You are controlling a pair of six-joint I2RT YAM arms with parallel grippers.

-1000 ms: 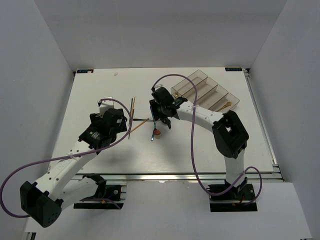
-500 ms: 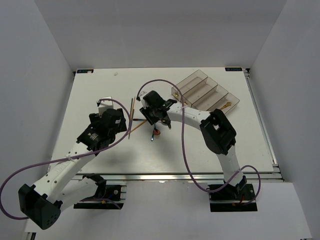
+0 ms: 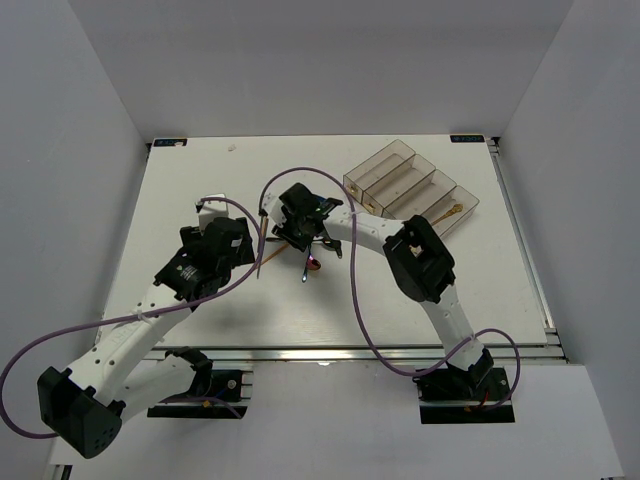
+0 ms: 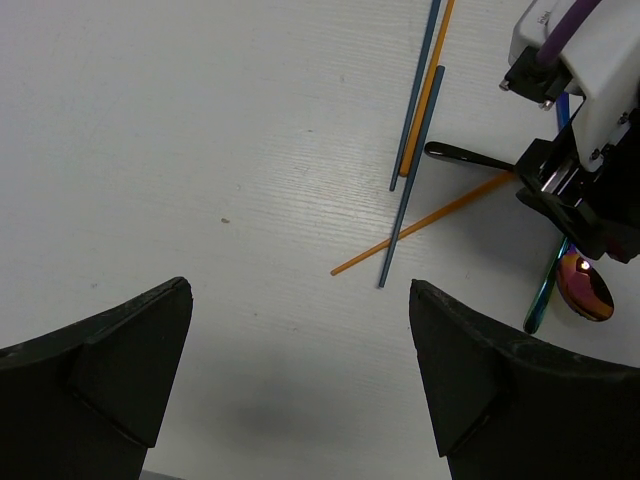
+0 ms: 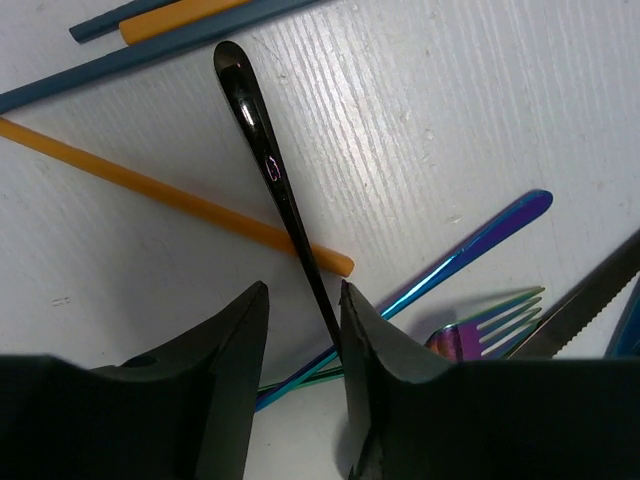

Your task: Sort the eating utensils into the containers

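The step in hand is judged to be the picking of one piece out of the heap of cutlery in the middle of the white counter [image 3: 190, 180]. The right arm's fingers [image 5: 225, 370] hang low over this heap and are held a little apart. The slim glossy black utensil handle [image 5: 268, 160] passes between them, close to one finger, and it does not seem to be clamped yet. This handle lies across a thin orange chopstick [image 5: 170, 195]. Just beside it are seen an iridescent fork [image 5: 490, 310], the iridescent blue-violet spoon handle [image 5: 480, 245] and a dark serrated knife blade [image 5: 590, 295]. The left arm's fingers [image 4: 110, 370] are spread wide above bare counter, with nothing between them, near two grey-blue chopsticks [image 4: 410, 180].

The four joined bins of clear smoky plastic [image 3: 378, 162] stand well apart, at the far right of the counter. In the bin at the right end a gold-toned spoon [image 3: 450, 212] is already laid, so the sorting is judged as only begun.

For the next move, the fingers should be closed fully on the black handle. It should then be lifted straight up, because the chopstick under it and the fork beside it could be dragged. After that it is to be carried to a bin and lowered lengthwise.
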